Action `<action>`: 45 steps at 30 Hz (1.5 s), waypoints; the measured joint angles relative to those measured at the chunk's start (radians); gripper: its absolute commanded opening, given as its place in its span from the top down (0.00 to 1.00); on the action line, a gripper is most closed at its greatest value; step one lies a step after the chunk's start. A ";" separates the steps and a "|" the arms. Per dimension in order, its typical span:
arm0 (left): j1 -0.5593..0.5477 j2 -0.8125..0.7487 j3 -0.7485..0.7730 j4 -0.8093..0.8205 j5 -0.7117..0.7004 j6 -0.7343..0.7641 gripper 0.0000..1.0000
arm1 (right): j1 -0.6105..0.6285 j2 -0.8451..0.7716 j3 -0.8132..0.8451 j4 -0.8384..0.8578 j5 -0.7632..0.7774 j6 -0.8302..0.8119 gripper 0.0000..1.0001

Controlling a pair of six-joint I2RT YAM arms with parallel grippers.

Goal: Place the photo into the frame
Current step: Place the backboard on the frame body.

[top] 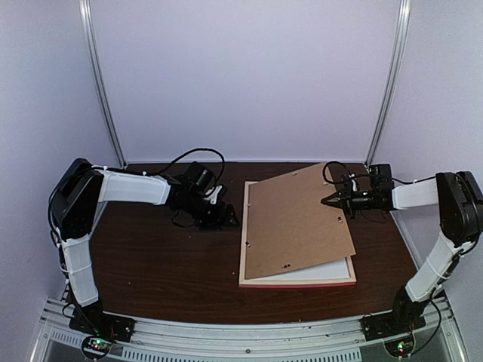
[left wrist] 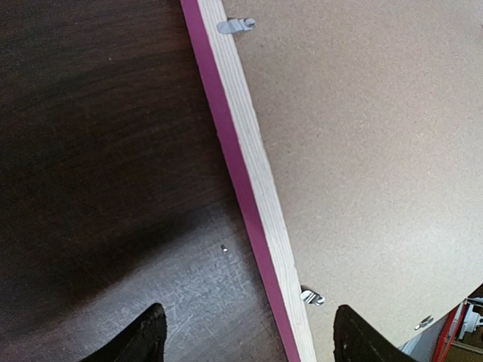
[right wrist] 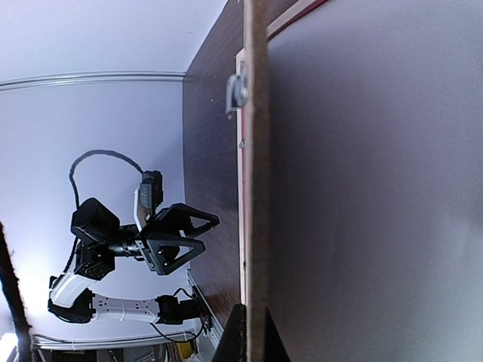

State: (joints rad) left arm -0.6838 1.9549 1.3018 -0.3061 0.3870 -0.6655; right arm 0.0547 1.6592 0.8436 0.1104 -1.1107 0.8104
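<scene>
Metal rail [top: 249, 332] fronts dark table [top: 166, 264] between white walls [top: 241, 75]; left claw [top: 226, 219] gapes empty, right claw [top: 326, 201] pinches backing board [top: 298, 226]

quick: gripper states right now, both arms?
Left gripper: open, holding nothing.
Right gripper: shut on the edge of the brown backing board.

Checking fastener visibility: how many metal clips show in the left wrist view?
3 metal clips: one at the top beside the frame's wood edge, one lower along that edge, one at the backing board's lower right. Others may be out of view.
</scene>
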 measured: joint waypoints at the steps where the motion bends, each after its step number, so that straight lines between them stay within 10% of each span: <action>1: 0.000 0.000 0.000 0.000 0.000 0.000 0.23 | 0.000 0.001 0.000 -0.001 0.000 -0.003 1.00; 45: -0.182 0.106 0.148 -0.242 -0.314 0.126 0.25 | 0.001 0.008 0.049 -0.144 0.011 -0.135 1.00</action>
State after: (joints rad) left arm -0.8658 2.0613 1.4498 -0.5484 0.0731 -0.5396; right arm 0.0559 1.6672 0.8925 -0.0338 -1.0992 0.6754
